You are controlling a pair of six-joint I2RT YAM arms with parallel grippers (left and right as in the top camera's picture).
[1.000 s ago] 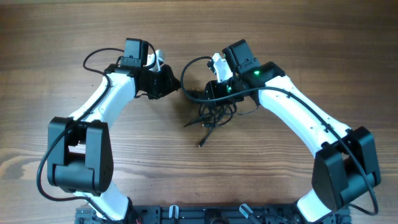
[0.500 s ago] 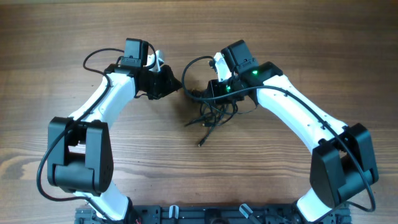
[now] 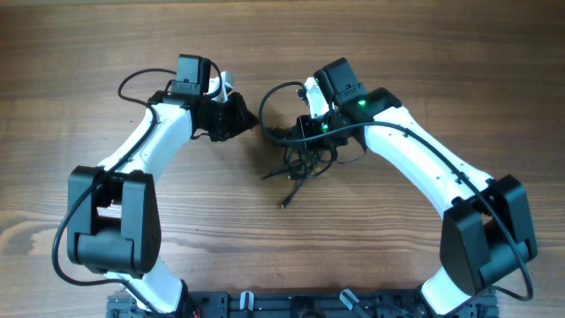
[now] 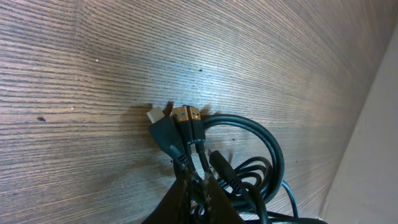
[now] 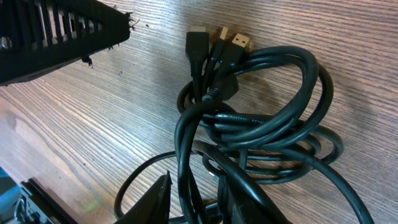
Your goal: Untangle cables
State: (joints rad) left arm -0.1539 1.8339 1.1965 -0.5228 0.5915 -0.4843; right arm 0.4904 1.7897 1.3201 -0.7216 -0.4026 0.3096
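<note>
The cables (image 3: 302, 161) form a knotted black clump mid-table. My left gripper (image 3: 250, 121) sits at the clump's left edge. In the left wrist view its fingers (image 4: 194, 183) are shut on nothing, just behind three plug ends (image 4: 177, 118) lying on the wood. My right gripper (image 3: 291, 131) is over the clump's top. In the right wrist view its jaws (image 5: 199, 193) are part open around two strands of the cables (image 5: 267, 118). The plug ends (image 5: 217, 37) point away from it.
The wooden table (image 3: 424, 53) carries nothing else. One loose cable tail (image 3: 289, 196) trails toward the front. The left arm's gripper body (image 5: 56, 31) shows at the top left of the right wrist view, close to the clump. The arms' own thick wires loop beside each wrist.
The right gripper has edged slightly left onto the clump and its jaws have narrowed a little around the strands. The left arm has not moved.
</note>
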